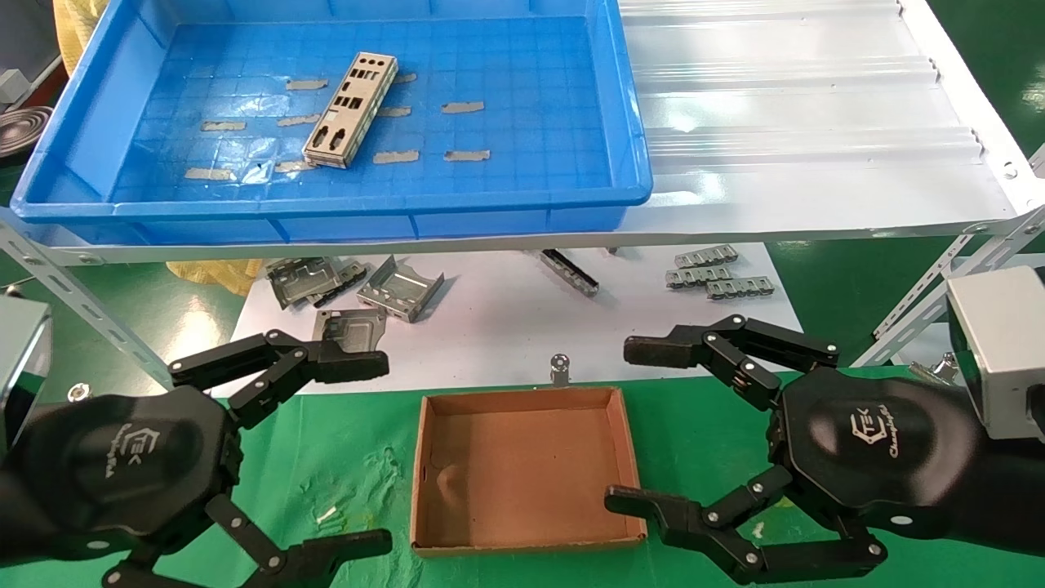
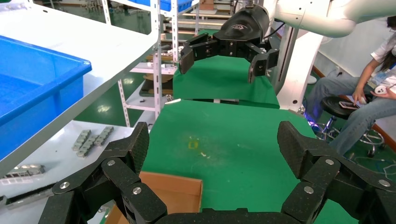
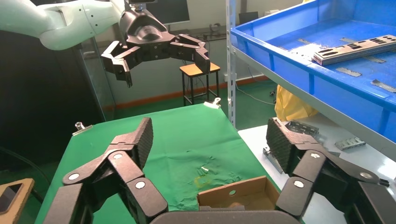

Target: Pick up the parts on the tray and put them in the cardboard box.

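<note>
A stack of silver punched plates [image 1: 351,109] lies on the grid floor of the blue tray [image 1: 629,122] on the upper shelf; it also shows in the right wrist view [image 3: 357,49]. The empty cardboard box [image 1: 522,469] sits on the green cloth between my grippers. My left gripper [image 1: 359,453] is open and empty, left of the box. My right gripper [image 1: 637,425] is open and empty, right of the box. Each wrist view shows the other gripper far off: the right one [image 2: 224,56] and the left one [image 3: 161,58].
Folded grey brackets [image 1: 359,290] and small notched strips [image 1: 714,273] lie on the white sheet under the shelf. A white ribbed shelf panel [image 1: 808,106] extends right of the tray. A small metal clip [image 1: 560,369] stands behind the box. Slotted shelf legs [image 1: 65,286] flank both sides.
</note>
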Tool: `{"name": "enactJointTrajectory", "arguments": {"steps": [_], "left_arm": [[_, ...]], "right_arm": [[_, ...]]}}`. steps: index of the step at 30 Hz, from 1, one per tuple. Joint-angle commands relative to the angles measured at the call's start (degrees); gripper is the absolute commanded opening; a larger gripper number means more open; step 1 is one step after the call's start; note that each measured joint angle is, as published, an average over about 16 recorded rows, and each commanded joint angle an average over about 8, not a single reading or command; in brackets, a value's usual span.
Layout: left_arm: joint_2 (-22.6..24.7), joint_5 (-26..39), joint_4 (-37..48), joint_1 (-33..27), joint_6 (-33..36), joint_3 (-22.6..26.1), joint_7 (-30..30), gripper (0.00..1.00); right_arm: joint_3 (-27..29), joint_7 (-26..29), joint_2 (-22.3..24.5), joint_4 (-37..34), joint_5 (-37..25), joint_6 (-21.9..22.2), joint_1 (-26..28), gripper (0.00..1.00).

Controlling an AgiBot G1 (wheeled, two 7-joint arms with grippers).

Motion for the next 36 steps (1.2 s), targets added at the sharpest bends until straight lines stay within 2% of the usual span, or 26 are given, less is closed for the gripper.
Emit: {"name": "enactJointTrajectory", "arguments": {"steps": [1, 4, 5, 6, 34, 35, 36], "left_arm": [[0.00, 0.00, 0.00, 0.00, 0.00, 0.00, 0.00, 1.00], [0.00, 0.00, 0.00, 0.00, 0.00, 0.00, 0.00, 1.00], [0.00, 0.00, 0.00, 0.00, 0.00, 0.00, 0.00, 1.00], [0.00, 0.00, 0.00, 0.00, 0.00, 0.00, 0.00, 1.00], [0.00, 0.00, 0.00, 0.00, 0.00, 0.00, 0.00, 1.00], [0.00, 0.00, 0.00, 0.00, 0.00, 0.00, 0.00, 1.00], [0.00, 0.00, 0.00, 0.00, 0.00, 0.00, 0.00, 1.00]], "right_arm": [[0.00, 0.00, 0.00, 0.00, 0.00, 0.00, 0.00, 0.69], [0.00, 0.00, 0.00, 0.00, 0.00, 0.00, 0.00, 0.81], [0.00, 0.00, 0.00, 0.00, 0.00, 0.00, 0.00, 0.93], [0.00, 0.00, 0.00, 0.00, 0.00, 0.00, 0.00, 1.00], [0.00, 0.00, 0.00, 0.00, 0.00, 0.00, 0.00, 1.00], [0.00, 0.00, 0.00, 0.00, 0.00, 0.00, 0.00, 0.93], [0.00, 0.00, 0.00, 0.00, 0.00, 0.00, 0.00, 0.81]]}}
